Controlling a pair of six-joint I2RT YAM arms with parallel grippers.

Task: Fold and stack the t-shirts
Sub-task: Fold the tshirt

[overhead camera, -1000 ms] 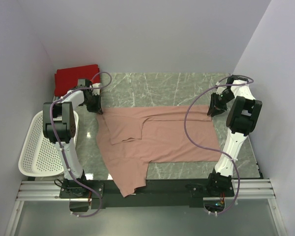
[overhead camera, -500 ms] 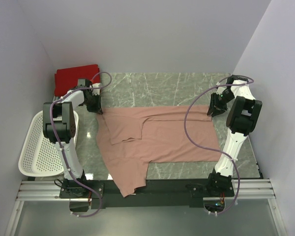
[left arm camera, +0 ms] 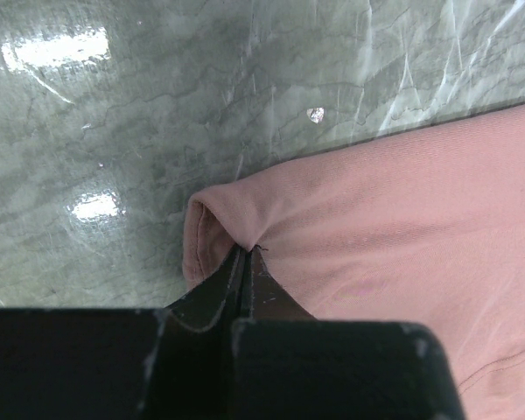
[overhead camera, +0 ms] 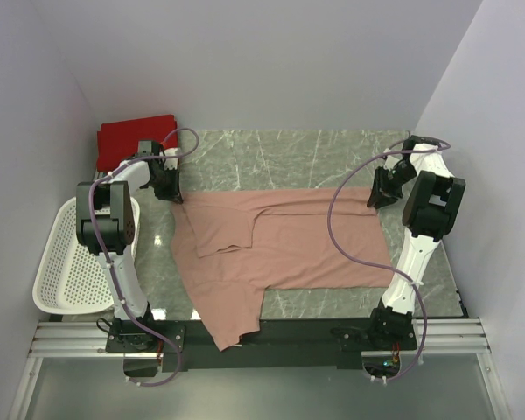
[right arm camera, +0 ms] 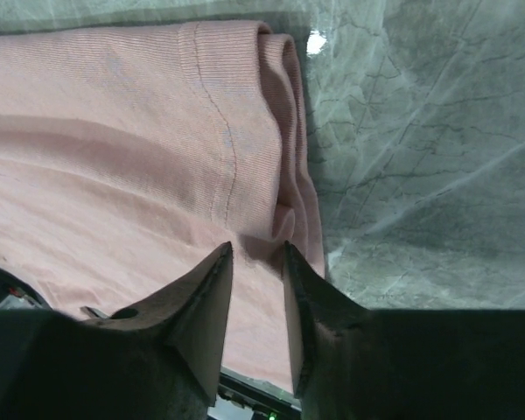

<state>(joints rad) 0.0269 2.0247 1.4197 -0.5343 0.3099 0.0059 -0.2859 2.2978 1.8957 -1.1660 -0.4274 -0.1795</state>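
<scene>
A large dusty-pink t-shirt (overhead camera: 280, 241) lies partly folded on the marble table, with one part hanging over the near edge. My left gripper (overhead camera: 168, 188) is at the shirt's far left corner. In the left wrist view the gripper (left arm camera: 248, 250) is shut on a pinched fold of the pink t-shirt (left arm camera: 402, 201). My right gripper (overhead camera: 381, 192) is at the far right corner. In the right wrist view this gripper (right arm camera: 255, 247) is open, its jaws astride the bunched edge of the pink t-shirt (right arm camera: 157, 114) and low over it. A red t-shirt (overhead camera: 133, 140) lies folded at the back left. No teal shirt is in view.
A white perforated basket (overhead camera: 66, 262) stands off the table's left side, beside the left arm. Lilac walls close in the back and both sides. Bare marble (overhead camera: 289, 157) lies behind the shirt.
My right gripper has shifted very slightly left at the shirt's corner. The left arm and the shirt have not visibly moved.
</scene>
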